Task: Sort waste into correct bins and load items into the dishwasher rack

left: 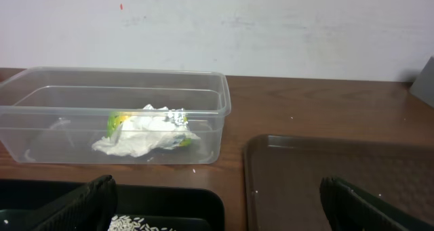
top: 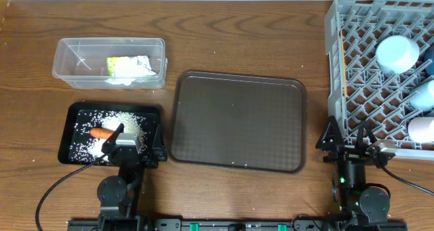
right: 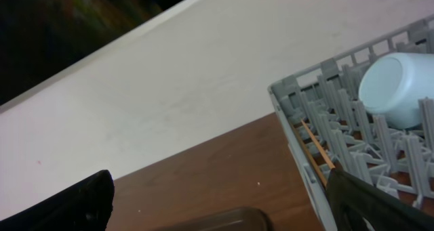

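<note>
The left hand (top: pixel 135 148) hung open and empty over the black tray (top: pixel 68 133), while the right hand (top: pixel 347 137) gaped empty beside the grey rack (top: pixel 336 68).

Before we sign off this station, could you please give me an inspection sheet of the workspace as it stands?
Surface: wooden table, a few white specks scattered on it.
Job's things: clear tub holds wrapper and tissue; black tray holds rice and carrot; grey rack holds pale cups and a thin wooden stick.
Clutter: brown serving tray, bare apart from specks.
Grippers: left gripper open over the black tray; right gripper open beside the rack's near corner; neither holds anything.
Cables: black cable curving from the left arm's wrist, another by the right.
Surroundings: plain white wall.
</note>
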{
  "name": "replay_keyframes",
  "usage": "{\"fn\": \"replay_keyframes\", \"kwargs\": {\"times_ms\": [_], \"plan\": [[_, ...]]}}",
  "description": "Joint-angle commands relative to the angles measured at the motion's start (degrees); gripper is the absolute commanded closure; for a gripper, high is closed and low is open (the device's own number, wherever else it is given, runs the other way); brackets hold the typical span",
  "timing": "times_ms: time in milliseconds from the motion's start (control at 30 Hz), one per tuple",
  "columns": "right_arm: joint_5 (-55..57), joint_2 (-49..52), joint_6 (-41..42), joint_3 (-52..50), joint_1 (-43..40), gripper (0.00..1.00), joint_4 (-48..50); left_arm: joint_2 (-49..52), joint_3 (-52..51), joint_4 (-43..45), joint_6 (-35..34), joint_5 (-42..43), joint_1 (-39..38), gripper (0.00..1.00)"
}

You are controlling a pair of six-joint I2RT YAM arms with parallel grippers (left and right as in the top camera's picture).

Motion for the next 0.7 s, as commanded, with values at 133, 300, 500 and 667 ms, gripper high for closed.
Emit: {"fn": "replay_keyframes", "kwargs": {"times_ms": [133, 300, 500, 667], "plan": [[3.41, -0.55, -1.75, -0.81, 0.57, 0.01, 1.16, -0.39, -1.2, -1.33, 0.37, 0.39, -0.2, 0.02], [6.43, -0.55, -2.01, -0.81, 0.57, 0.01, 1.33, -0.39, -1.2, -1.33, 0.37, 0.39, -0.2, 0.02], [10.75, -0.55, -4.94, -0.81, 0.57, 0.01, -2.73, -0.39, -1.2, -1.33, 0.37, 0.39, -0.2, 0.02], [13.84, -0.55, -7.39, -0.81, 0.57, 0.01, -8.61, -0.39, -1.2, -1.33, 0.37, 0.37, -0.2, 0.02]]}}
